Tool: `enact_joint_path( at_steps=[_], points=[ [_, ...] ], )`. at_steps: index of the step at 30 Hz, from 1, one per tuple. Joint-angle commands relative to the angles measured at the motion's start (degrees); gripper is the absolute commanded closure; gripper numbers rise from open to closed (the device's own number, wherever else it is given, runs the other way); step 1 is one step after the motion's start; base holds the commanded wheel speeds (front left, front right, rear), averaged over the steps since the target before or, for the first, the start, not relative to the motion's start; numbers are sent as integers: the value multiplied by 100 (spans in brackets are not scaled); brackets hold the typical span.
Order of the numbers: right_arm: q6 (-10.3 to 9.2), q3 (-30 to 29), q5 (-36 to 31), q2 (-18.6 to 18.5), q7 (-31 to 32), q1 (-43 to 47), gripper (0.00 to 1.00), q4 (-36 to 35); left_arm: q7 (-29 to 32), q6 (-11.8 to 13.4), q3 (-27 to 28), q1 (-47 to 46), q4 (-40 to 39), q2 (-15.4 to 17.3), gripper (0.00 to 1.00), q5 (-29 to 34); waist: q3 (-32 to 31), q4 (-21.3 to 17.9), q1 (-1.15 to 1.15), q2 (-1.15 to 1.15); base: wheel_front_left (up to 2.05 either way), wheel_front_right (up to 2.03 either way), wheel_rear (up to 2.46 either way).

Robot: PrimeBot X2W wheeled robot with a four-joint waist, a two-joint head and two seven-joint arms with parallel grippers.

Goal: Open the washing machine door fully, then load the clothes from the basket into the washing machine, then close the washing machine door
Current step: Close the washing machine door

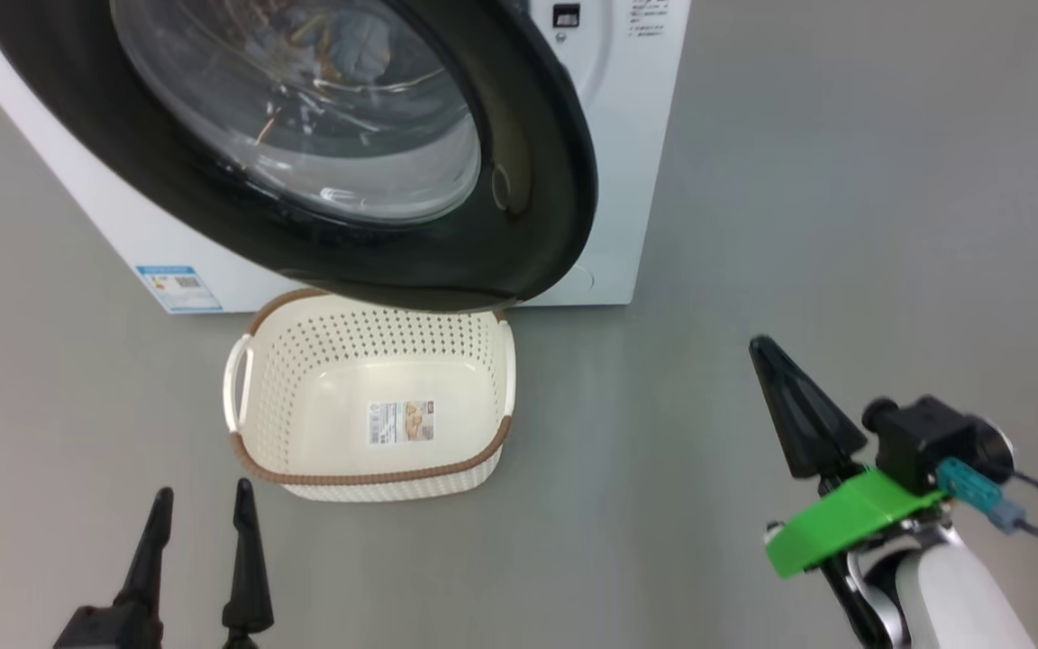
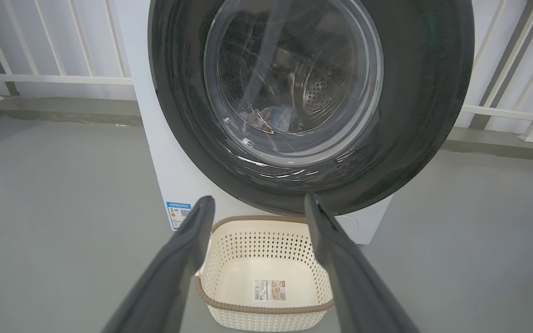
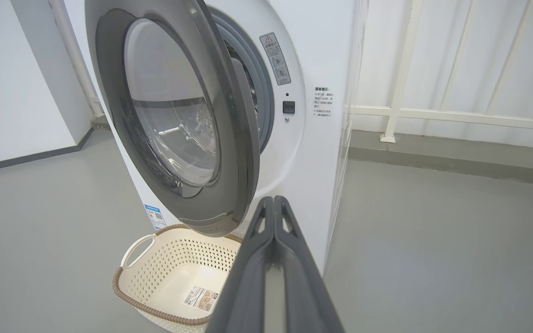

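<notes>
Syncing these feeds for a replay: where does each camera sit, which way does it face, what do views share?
Head view: from the head, forward and down onto the basket under the washing machine door; left gripper open lower left, right gripper shut lower right.
Left wrist view: left wrist, squarely facing the door's glass between spread fingers.
Right wrist view: right wrist, facing the door's edge past closed fingers.
All three share the basket.

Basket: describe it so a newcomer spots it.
Find the white boxy washing machine, its round glossy black door ajar. On the grey floor below that door sits a cream-white perforated plastic basket; its brown woven-look rim stands out.
</notes>
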Motion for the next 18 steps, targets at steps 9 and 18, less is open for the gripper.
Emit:
enact_joint_path(
  at_steps=[9, 18],
  points=[
    [9, 716, 151, -340, -13, -1382, 100, 502, -202, -91, 72, -570, 59, -42, 0, -59, 603, 478, 0, 0, 0, 0, 0],
    [9, 1132, 233, -528, -79, -2418, 100, 1104, -329, -188, -46, -850, 245, -128, 0, -85, 1002, 806, 0, 0, 0, 0, 0]
  ],
)
